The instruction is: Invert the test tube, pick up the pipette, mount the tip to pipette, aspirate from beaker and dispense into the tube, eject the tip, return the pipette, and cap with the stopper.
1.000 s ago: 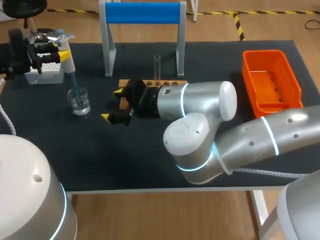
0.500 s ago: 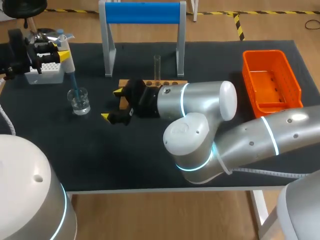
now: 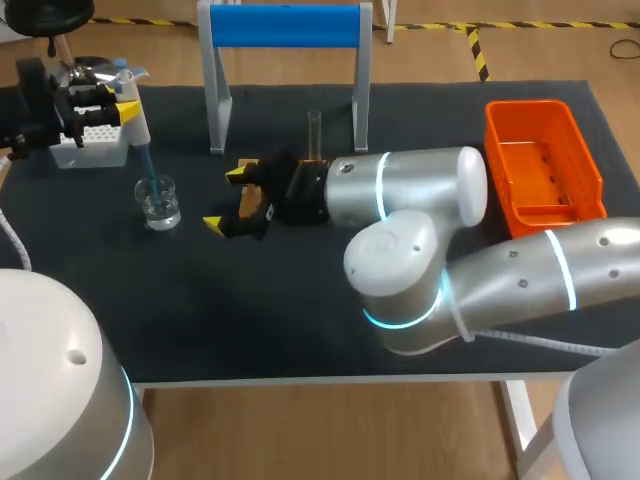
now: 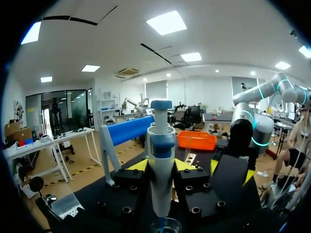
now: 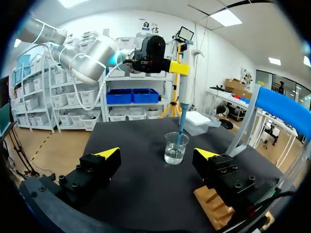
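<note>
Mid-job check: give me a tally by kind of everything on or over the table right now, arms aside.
Beaker: 1
Pipette: 1
Test tube: 1
Wooden rack: 1
Tip box: 1
Blue-bar stand: 1
Orange basket: 1
Total: 7

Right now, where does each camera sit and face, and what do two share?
Head view: fixed above and behind the robot, looking down on the table; left gripper and right gripper show.
Left wrist view: on the left wrist, looking past the held pipette towards the right arm; its yellow tips show.
Right wrist view: on the right wrist, looking between its open fingers at the beaker.
Shared: head and right wrist views both show the pipette dipping into the beaker.
</note>
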`<state>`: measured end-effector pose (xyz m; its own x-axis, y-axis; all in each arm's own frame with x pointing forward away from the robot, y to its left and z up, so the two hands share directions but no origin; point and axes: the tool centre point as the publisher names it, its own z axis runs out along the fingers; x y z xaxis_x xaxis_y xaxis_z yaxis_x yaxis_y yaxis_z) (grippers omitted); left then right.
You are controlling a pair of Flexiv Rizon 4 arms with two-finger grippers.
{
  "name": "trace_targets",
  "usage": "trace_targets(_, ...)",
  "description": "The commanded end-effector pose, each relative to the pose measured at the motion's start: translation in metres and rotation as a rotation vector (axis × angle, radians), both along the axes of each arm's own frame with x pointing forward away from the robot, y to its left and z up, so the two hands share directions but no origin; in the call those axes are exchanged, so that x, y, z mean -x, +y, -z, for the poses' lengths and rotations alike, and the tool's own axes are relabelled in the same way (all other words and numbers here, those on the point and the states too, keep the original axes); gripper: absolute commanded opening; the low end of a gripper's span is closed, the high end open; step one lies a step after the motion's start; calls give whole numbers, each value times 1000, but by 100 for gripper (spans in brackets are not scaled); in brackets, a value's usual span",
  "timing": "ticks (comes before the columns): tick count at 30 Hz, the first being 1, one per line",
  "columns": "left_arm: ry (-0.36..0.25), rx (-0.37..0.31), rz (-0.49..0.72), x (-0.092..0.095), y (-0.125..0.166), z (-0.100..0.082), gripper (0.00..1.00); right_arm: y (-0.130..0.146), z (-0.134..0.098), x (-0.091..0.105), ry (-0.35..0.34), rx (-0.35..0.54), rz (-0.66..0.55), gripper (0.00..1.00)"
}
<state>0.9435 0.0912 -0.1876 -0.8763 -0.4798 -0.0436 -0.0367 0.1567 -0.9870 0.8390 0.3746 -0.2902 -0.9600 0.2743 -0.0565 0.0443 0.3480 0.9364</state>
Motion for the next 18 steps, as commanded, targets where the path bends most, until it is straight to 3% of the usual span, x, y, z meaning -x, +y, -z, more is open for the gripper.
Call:
trace_targets(1, -1, 1, 2, 0, 0, 0, 0, -41, -36, 3, 60, 22, -185, 100)
trace_targets(5, -1, 1, 2, 0, 0, 0, 0, -50, -58, 2, 49, 30, -278, 100)
trace_targets(18, -1, 1, 2, 0, 0, 0, 0, -68, -121, -19, 65, 1, -417, 100)
